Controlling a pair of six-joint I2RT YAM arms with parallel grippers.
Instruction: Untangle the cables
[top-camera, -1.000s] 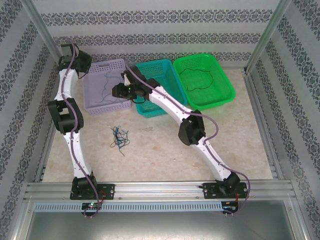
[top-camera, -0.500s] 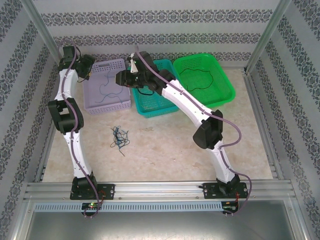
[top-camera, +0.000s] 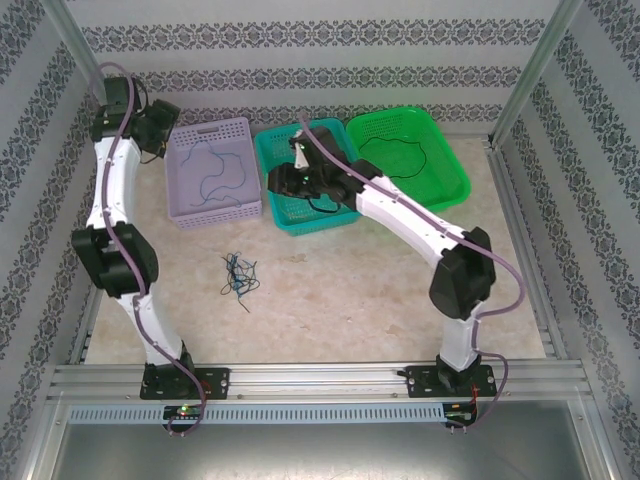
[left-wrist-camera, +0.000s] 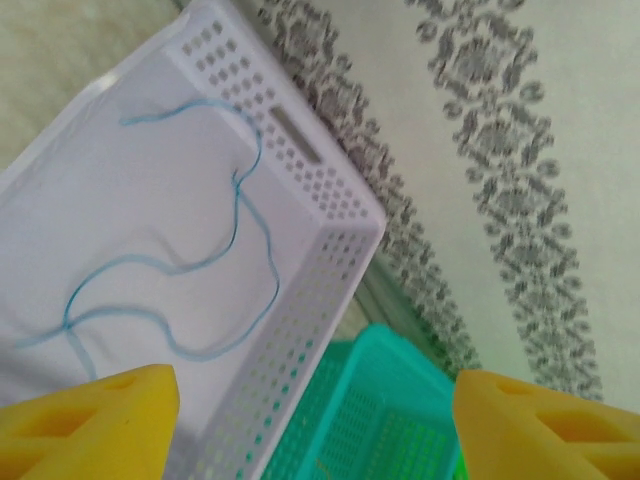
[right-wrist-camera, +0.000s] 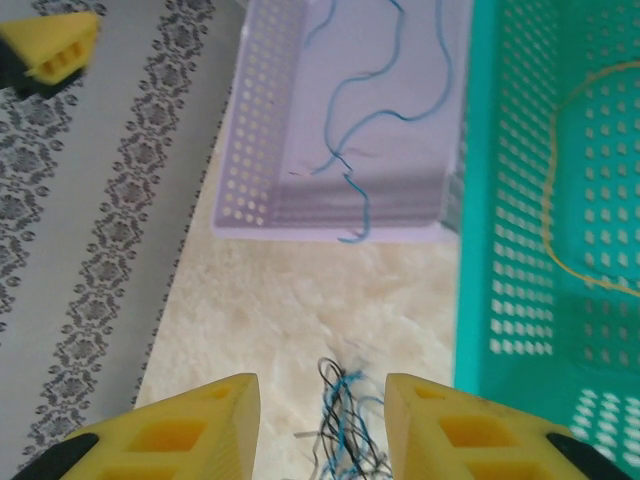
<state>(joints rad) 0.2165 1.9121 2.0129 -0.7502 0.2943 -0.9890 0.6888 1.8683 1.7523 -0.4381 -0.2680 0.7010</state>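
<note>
Top view: fixed, high above and behind the arm bases, facing down and forward; distant, takes in the whole table (top-camera: 330, 300).
Left wrist view: close over the lavender basket (left-wrist-camera: 300, 340), tilted toward the patterned wall (left-wrist-camera: 500, 150).
Right wrist view: a little farther off, looking down across that basket's near wall to the table.
Shared by all three: lavender basket, its blue cables (left-wrist-camera: 240, 200), teal basket (top-camera: 305, 220).

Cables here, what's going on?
Two blue cables lie in the lavender basket, a black cable in the green basket, a yellowish cable in the teal basket. A tangled clump sits on the table. Both hands are open and empty: left hand by the lavender basket, right hand above the teal one.
</note>
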